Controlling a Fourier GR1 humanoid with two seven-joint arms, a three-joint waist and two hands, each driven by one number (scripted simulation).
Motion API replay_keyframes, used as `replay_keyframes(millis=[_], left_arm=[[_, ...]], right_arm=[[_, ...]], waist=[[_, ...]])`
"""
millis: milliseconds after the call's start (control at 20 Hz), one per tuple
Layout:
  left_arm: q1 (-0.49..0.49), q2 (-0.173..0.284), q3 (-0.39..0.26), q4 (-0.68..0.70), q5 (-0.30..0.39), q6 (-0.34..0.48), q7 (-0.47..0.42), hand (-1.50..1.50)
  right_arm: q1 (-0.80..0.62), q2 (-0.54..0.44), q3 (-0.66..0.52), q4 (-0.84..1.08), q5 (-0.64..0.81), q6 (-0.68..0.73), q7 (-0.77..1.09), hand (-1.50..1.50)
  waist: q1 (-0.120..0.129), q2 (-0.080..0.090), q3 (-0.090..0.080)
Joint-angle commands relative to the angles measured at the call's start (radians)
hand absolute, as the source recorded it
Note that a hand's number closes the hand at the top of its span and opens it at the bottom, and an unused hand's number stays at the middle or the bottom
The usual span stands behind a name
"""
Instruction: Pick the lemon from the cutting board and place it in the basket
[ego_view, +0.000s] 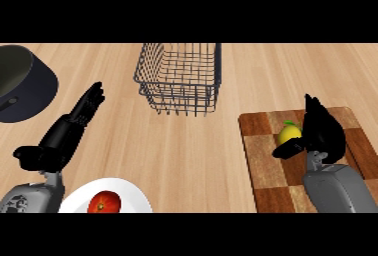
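A yellow lemon (289, 132) lies on the chequered wooden cutting board (262, 150) at the right. My right hand (322, 131) hovers over the board just right of the lemon, fingers straight and pointing away, thumb (287, 148) stretched out below the fruit; whether it touches the lemon I cannot tell. The dark wire basket (179, 75) stands at the top centre with nothing inside. My left hand (65, 135) rests open at the left, fingers pointing up and away.
A dark pot (22, 85) sits at the far left edge. A white plate (129, 192) with a red tomato (104, 202) lies at the bottom left, beside my left forearm. Bare wooden counter (192, 150) lies between board and basket.
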Motion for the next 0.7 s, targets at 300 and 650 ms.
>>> replay_keyframes(millis=[300, 650], left_arm=[[0.0, -0.023, 0.04, -0.033, -0.02, -0.033, 0.029, 0.0], [-0.025, -0.044, 0.058, 0.004, -0.045, -0.042, 0.018, 0.0]], right_arm=[[0.014, 0.031, -0.064, 0.167, 0.035, -0.029, -0.085, -1.5], [-0.042, 0.104, -0.056, 0.137, 0.031, 0.047, -0.017, -1.5]], waist=[[0.001, 0.0, 0.0], [0.0, 0.0, 0.0]])
